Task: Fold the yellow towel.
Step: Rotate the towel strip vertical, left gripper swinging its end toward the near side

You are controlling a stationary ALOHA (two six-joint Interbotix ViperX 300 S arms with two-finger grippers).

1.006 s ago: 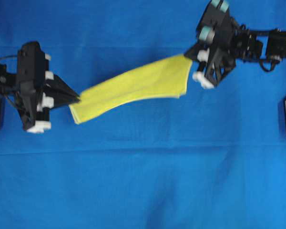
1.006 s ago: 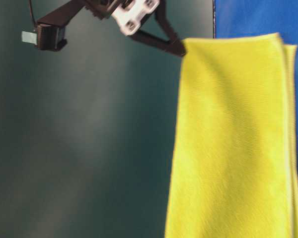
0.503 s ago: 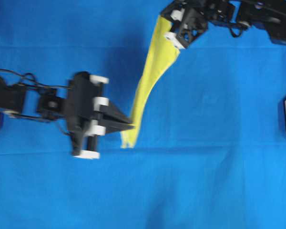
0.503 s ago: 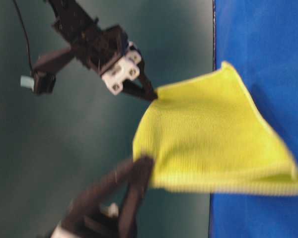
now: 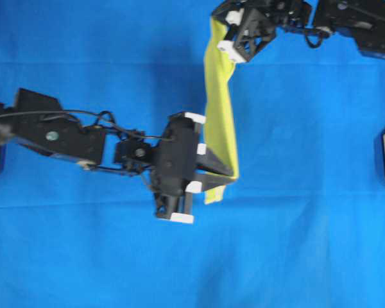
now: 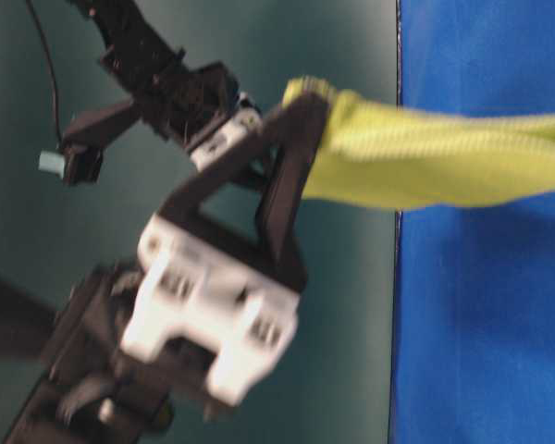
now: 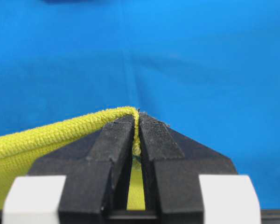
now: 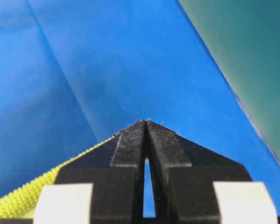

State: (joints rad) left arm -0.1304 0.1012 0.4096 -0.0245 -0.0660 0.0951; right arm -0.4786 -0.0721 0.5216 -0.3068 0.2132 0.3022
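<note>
The left end effector [image 5: 230,174] is near the middle of the tabletop. Its two black fingers [image 7: 113,154] are pressed together on a folded edge of the yellow towel [image 5: 219,109]. In the left wrist view the yellow cloth sticks up in the thin gap between them and runs off to the left.

The towel is stretched in a long, narrow band between the two arms. In the overhead view it goes from the left end effector up to the top of the picture. It looks doubled over, with a paler edge along one side. A short bit of it hangs past the left fingers at the low end. In the table-level view the band hangs in the air, above the blue cloth [image 5: 308,224] that covers the tabletop.

Farther off, at the top edge of the overhead view, the right end effector [image 5: 217,24] pinches the other end of the towel. Its fingers [image 8: 130,149] are pressed together too, and yellow cloth shows just to the left of them.
</note>
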